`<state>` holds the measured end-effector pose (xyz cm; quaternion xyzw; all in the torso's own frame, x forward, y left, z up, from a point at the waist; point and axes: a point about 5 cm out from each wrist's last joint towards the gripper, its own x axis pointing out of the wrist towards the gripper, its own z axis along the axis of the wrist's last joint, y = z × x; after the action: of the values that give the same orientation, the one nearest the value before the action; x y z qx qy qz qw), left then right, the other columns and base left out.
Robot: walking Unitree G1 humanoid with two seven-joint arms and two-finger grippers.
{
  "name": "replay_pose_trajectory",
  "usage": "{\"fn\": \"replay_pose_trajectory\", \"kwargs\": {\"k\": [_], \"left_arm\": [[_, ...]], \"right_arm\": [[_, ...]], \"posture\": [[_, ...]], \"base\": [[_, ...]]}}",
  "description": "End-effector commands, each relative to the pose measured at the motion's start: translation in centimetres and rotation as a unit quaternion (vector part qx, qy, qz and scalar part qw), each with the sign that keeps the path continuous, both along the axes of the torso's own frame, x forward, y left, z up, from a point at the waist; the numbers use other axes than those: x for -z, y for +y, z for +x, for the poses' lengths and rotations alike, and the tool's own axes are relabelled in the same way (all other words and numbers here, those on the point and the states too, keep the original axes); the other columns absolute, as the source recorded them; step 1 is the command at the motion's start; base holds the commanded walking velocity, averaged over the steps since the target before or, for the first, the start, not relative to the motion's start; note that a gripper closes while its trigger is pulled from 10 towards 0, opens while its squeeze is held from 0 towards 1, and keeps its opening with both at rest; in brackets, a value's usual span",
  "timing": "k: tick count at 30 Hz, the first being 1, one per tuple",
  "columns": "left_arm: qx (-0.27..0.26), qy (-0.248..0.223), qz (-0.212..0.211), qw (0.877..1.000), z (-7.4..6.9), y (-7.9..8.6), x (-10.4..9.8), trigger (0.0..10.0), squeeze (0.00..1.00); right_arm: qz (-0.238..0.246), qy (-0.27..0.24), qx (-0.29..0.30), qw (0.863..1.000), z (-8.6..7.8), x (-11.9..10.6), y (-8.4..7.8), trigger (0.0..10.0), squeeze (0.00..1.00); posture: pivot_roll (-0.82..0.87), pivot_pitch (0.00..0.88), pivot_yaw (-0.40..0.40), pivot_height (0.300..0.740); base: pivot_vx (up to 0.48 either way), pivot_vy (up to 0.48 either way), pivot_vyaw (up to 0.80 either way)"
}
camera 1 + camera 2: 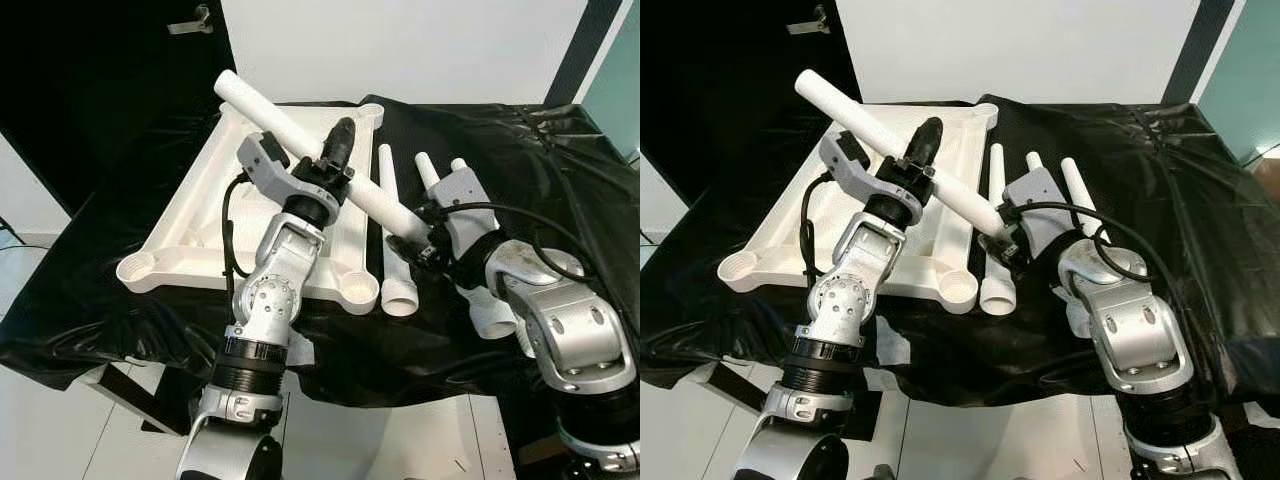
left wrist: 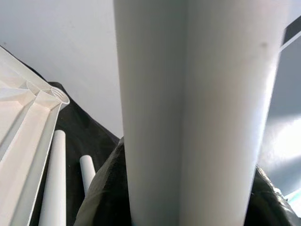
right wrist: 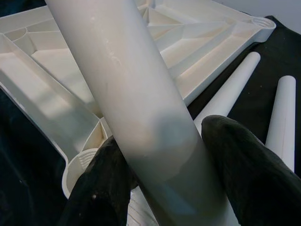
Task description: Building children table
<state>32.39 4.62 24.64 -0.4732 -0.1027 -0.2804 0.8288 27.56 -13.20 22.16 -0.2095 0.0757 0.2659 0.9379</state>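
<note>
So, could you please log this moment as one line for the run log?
step: fit leg | left tool: shut on table leg | right tool: shut on leg's lower end | tabletop: upside down on black cloth | spare legs: beside it

**Where everything sits right now**

Tabletop (image 1: 200, 215) lies upside down at centre-left on the cloth (image 1: 560, 180). Three loose legs (image 1: 392, 240) lie just right of it. A fourth leg (image 1: 300, 140) slants above the tabletop, from upper left toward centre.

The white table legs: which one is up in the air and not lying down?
The long leg held slanting above the upturned tabletop, gripped by both the left end effector and right end effector. The others lie on the black cloth.
</note>
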Motion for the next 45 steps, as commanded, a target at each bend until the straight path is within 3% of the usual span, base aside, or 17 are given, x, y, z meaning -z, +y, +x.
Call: {"fn": "replay_pose_trajectory", "kwargs": {"k": [1, 5, 6, 7, 8, 9, 11, 14, 15, 22, 23, 25, 26, 29, 31, 34, 45], "left_arm": [[0.07, -0.127, -0.03, 0.989, -0.9, 0.0, -1.3, 0.0, 0.0], [0.069, -0.128, -0.029, 0.989, -0.9, 0.0, -1.3, 0.0, 0.0], [0.07, -0.127, -0.024, 0.989, -0.9, -0.1, -1.4, 10.0, 0.0], [0.07, -0.127, -0.024, 0.989, -0.9, -0.1, -1.4, 10.0, 0.0], [0.077, -0.128, -0.023, 0.988, -1.0, -0.1, -1.5, 10.0, 0.89], [0.089, -0.131, -0.026, 0.987, -1.1, -0.2, -1.6, 10.0, 1.0], [0.11, -0.131, -0.04, 0.984, -1.4, -0.3, -1.7, 10.0, 1.0], [0.216, -0.133, -0.143, 0.957, -2.6, 0.7, -2.3, 10.0, 1.0], [0.26, -0.156, -0.173, 0.937, -3.4, 1.6, -2.5, 10.0, 0.0], [0.324, -0.218, -0.136, 0.91, -5.3, 3.3, -2.0, 10.0, 0.0], [0.341, -0.229, -0.09, 0.907, -5.8, 3.3, -1.3, 10.0, 0.0], [0.354, -0.233, -0.059, 0.904, -6.0, 3.2, -0.7, 10.0, 0.0], [0.366, -0.234, -0.005, 0.901, -6.2, 3.1, 0.4, 10.0, 0.0], [0.366, -0.234, -0.005, 0.901, -6.2, 3.1, 0.4, 10.0, 0.0], [0.391, -0.22, 0.118, 0.886, -6.4, 2.9, 3.4, 10.0, 0.0], [0.407, -0.211, 0.162, 0.874, -6.6, 3.1, 4.6, 10.0, 0.0], [0.444, -0.168, 0.233, 0.849, -7.1, 4.6, 7.0, 10.0, 0.0]], "right_arm": [[0.008, 0.018, 0.017, 1.0, 0.2, 0.2, -0.7, 0.0, 0.0], [0.008, 0.018, 0.019, 1.0, 0.3, 0.1, -0.9, 0.0, 0.0], [0.011, 0.008, 0.018, 1.0, 0.4, -0.3, -0.6, 0.0, 0.0], [0.011, 0.008, 0.018, 1.0, 0.4, -0.3, -0.6, 0.0, 0.0], [0.012, -0.005, 0.019, 1.0, 0.6, -0.7, -0.3, 0.0, 0.0], [0.013, -0.017, 0.022, 1.0, 0.7, -1.0, -0.1, 0.0, 0.0], [0.014, -0.026, 0.025, 0.999, 0.9, -1.3, 0.0, 0.0, 0.0], [0.018, -0.035, 0.049, 0.998, 1.2, -1.4, -0.2, 0.0, 0.0], [0.023, -0.038, 0.064, 0.997, 1.3, -1.4, -0.5, 0.0, 0.0], [0.041, -0.052, 0.095, 0.993, 1.6, -2.0, -0.9, 0.4, 0.0], [0.047, -0.066, 0.098, 0.992, 1.7, -2.4, -0.9, 8.0, 0.0], [0.052, -0.075, 0.098, 0.991, 1.7, -2.7, -0.8, 8.0, 0.0], [0.058, -0.091, 0.097, 0.989, 1.8, -3.3, -0.6, 10.0, 0.0], [0.058, -0.091, 0.097, 0.989, 1.8, -3.3, -0.6, 10.0, 0.0], [0.069, -0.125, 0.099, 0.985, 1.9, -4.2, -0.5, 10.0, 0.0], [0.072, -0.138, 0.1, 0.983, 2.0, -4.6, -0.5, 10.0, 0.0], [0.082, -0.154, 0.087, 0.981, 2.5, -5.0, 0.4, 10.0, 0.0]], "posture": [[-0.11, 0.0, 0.047, 0.74], [-0.11, 0.0, 0.047, 0.74], [-0.11, 0.0, 0.047, 0.74], [-0.11, 0.0, 0.047, 0.74], [-0.11, 0.0, 0.047, 0.74], [-0.11, 0.0, 0.045, 0.74], [-0.11, 0.0, 0.045, 0.74], [-0.1, 0.0, 0.042, 0.74], [-0.1, 0.0, 0.042, 0.74], [-0.1, 0.0, 0.045, 0.74], [-0.1, 0.0, 0.045, 0.74], [-0.1, 0.0, 0.045, 0.74], [-0.1, 0.0, 0.045, 0.74], [-0.1, 0.0, 0.045, 0.74], [-0.1, 0.0, 0.044, 0.74], [-0.1, 0.0, 0.044, 0.74], [-0.08, 0.0, 0.038, 0.74]], "base": [[0.0, 0.0, 0.0], [0.0, 0.0, 0.0], [0.0, 0.0, 0.0], [0.0, 0.0, 0.0], [0.0, 0.0, 0.0], [0.0, 0.0, 0.0], [0.0, 0.0, 0.0], [0.0, 0.0, 0.0], [0.0, 0.0, 0.0], [0.0, 0.0, 0.0], [0.0, 0.0, 0.0], [0.0, 0.0, 0.0], [0.0, 0.0, 0.0], [0.0, 0.0, 0.0], [0.0, 0.0, 0.0], [0.0, 0.0, 0.0], [0.0, 0.0, 0.0]]}}
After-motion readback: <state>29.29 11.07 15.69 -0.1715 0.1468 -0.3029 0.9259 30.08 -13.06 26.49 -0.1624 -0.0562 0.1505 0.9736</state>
